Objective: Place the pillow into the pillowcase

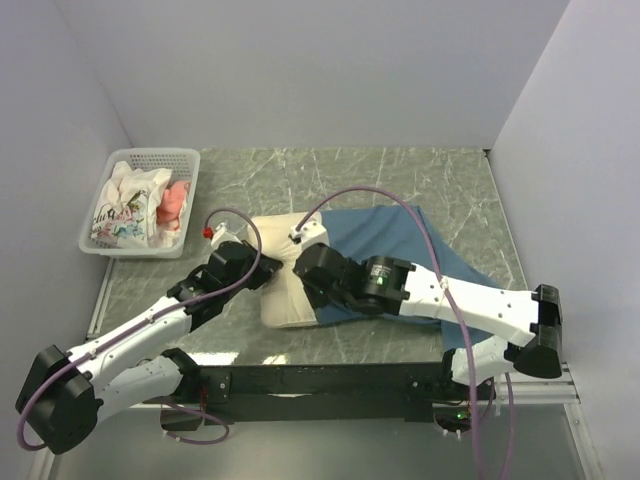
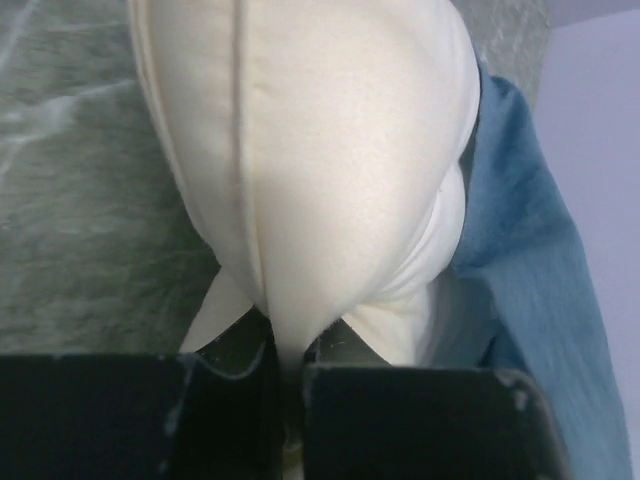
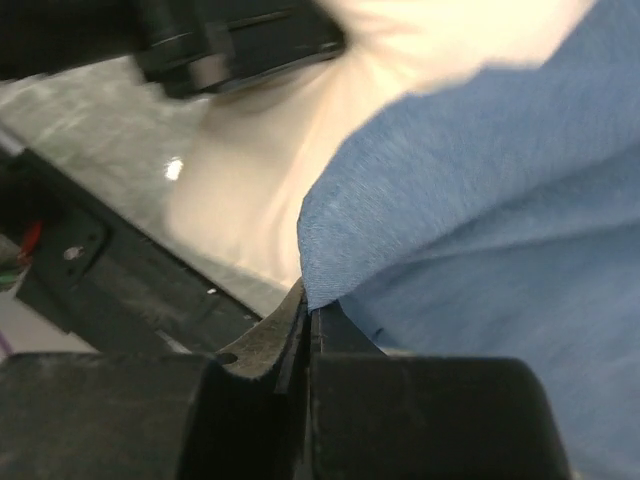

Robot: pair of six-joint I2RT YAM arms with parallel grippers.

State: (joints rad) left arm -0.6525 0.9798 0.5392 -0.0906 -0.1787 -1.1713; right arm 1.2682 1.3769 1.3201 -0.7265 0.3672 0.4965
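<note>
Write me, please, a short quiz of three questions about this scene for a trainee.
1. True or false: the left fingers pinch the pillow.
2. The right fingers are shut on: A) the pillow, B) the pillowcase, C) nothing.
3. Fill in: the basket stands at the far ____ corner of the table.
Key: 1 true; 2 B; 3 left.

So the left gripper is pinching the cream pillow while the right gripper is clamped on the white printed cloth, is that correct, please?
Not quite: the right gripper is clamped on the edge of the blue pillowcase instead, as the right wrist view shows. The left gripper is indeed pinching the pillow.
</note>
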